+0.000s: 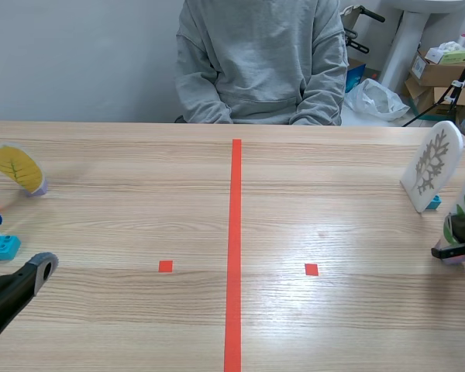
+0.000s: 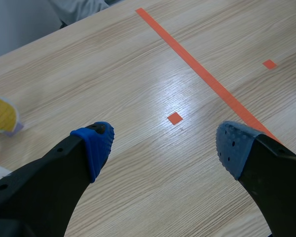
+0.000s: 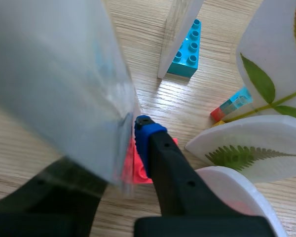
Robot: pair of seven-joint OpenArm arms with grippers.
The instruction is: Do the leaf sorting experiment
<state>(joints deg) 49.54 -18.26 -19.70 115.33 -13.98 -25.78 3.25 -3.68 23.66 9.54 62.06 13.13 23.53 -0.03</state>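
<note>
My right gripper (image 3: 124,145) is shut on a pale leaf card (image 3: 64,89) that stands on a red brick (image 3: 130,168); the card hides most of one finger. In the scene view this gripper (image 1: 453,249) sits at the table's right edge. Just beyond it are a card with a green leaf (image 3: 271,74), a standing card with a fern (image 3: 246,155), and an upright white card (image 3: 180,29) on a teal brick (image 3: 187,49). My left gripper (image 2: 163,148) is open over bare table near the front left (image 1: 39,271). A yellow leaf card (image 1: 17,169) stands far left.
A person in a grey sweatshirt (image 1: 260,54) sits across the table. A white card with a leaf skeleton (image 1: 432,167) stands at the right. A blue brick (image 1: 1,246) and other bricks lie at the left edge. A red tape line (image 1: 234,248) runs down the middle.
</note>
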